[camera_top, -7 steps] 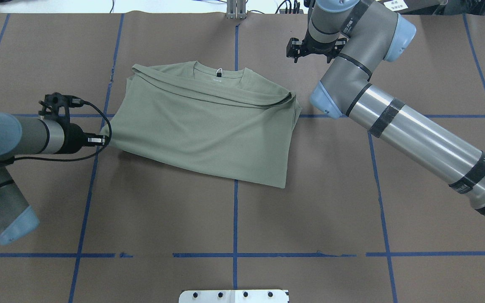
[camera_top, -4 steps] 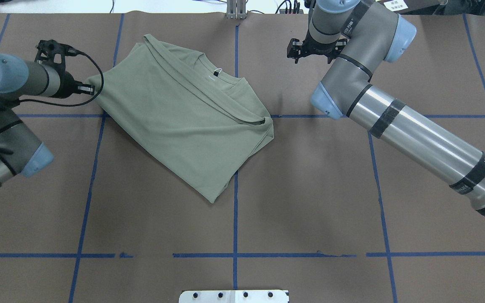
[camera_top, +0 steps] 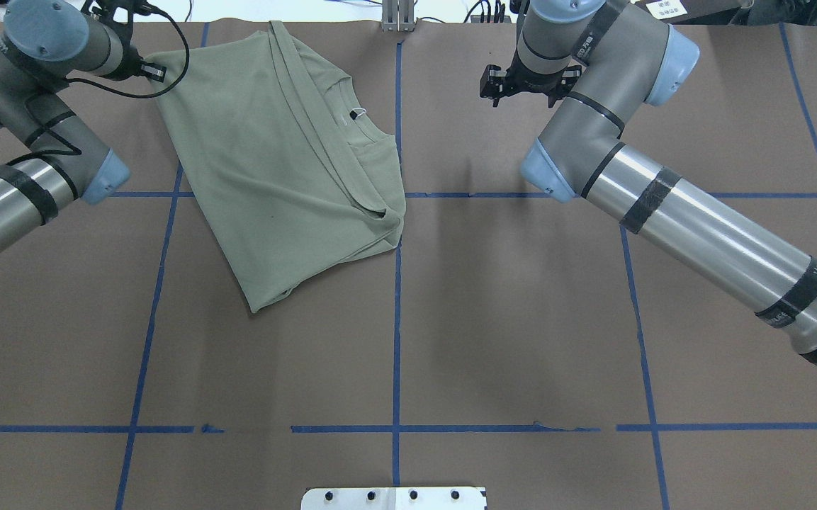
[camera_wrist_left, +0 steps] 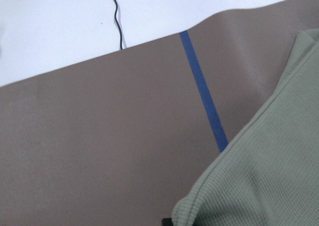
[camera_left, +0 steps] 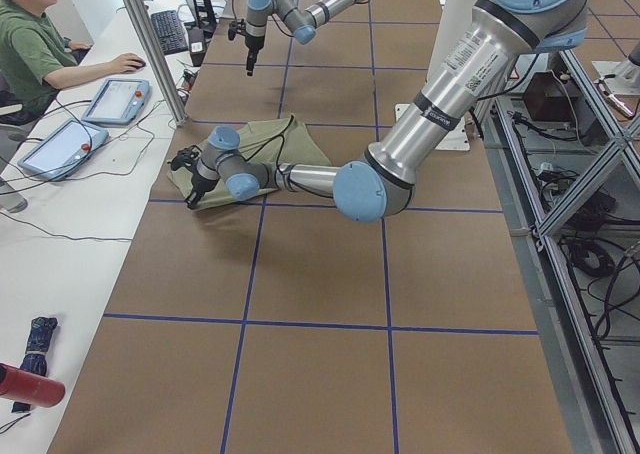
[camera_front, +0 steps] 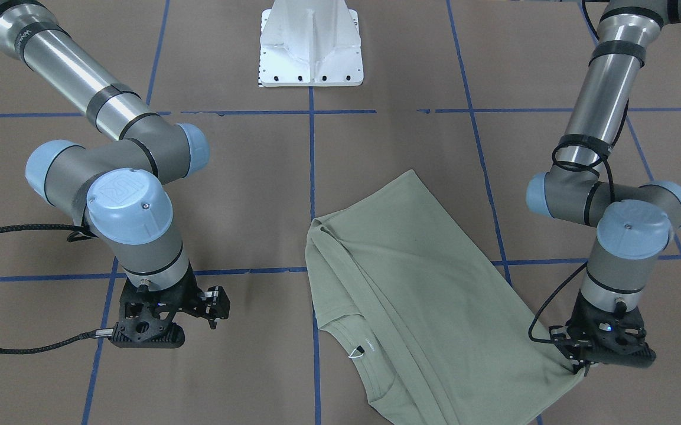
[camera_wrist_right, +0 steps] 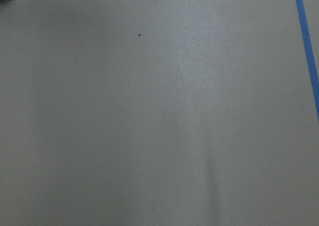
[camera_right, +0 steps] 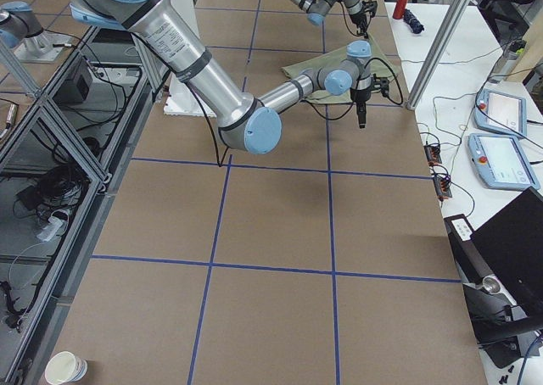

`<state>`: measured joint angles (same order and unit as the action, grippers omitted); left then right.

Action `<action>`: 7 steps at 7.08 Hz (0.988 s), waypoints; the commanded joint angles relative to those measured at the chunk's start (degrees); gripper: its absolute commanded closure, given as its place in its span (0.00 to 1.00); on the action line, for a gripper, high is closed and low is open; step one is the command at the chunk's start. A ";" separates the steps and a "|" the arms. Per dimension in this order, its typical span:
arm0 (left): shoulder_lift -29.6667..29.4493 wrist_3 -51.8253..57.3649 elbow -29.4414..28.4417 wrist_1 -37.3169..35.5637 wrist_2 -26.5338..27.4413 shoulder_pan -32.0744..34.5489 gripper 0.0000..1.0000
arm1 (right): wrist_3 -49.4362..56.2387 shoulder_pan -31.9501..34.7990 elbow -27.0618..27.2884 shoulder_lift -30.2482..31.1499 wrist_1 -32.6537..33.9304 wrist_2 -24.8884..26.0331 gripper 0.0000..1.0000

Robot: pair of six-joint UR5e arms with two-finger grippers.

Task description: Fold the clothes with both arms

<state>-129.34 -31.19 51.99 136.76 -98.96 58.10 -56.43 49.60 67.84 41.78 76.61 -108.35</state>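
The pale sage-green shirt lies folded and skewed on the brown table, its neck opening toward the table's middle; it also shows in the front view and the left wrist view. My left gripper is shut on the shirt's corner near the table's far edge, low at the table in the front view. My right gripper hangs over bare table to the right of the shirt, apart from it. It holds nothing and looks open; its wrist view shows only table.
Blue tape lines grid the brown table. The white base pedestal stands at the robot's side. In the exterior left view an operator sits at a white side table with tablets just past the far edge.
My left gripper has swung toward the far edge with the shirt's corner, dragging the shirt left and turning it clockwise in the overhead view. The right arm has stayed still.
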 commanded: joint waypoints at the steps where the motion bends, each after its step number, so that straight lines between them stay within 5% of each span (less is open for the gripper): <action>1: 0.93 2.10 2.84 -0.34 -5.57 1.65 0.00 | -7.59 -2.73 0.28 -1.60 -1.19 0.24 0.00; 2: 0.94 1.58 2.94 0.00 -16.07 4.71 0.00 | -15.21 -5.19 0.19 -2.74 -3.12 0.51 0.00; 3: 1.98 1.49 4.16 0.26 -19.92 5.69 0.00 | -21.21 -7.65 0.02 -4.23 -3.66 1.12 0.01; 4: 3.82 1.40 6.09 0.35 -20.22 5.62 0.00 | -28.57 -10.98 0.01 -5.03 -3.67 5.39 0.07; 5: 4.01 1.40 6.28 0.35 -20.22 5.62 0.00 | -32.22 -13.45 -0.16 -5.74 -3.75 7.43 0.25; 7: 4.10 1.48 6.28 0.44 -20.31 5.62 0.00 | -33.39 -16.89 -2.08 -7.40 -3.75 11.03 0.35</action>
<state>-125.37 -29.77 58.16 137.12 -119.11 63.68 -88.64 35.00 67.17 35.66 72.92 -100.11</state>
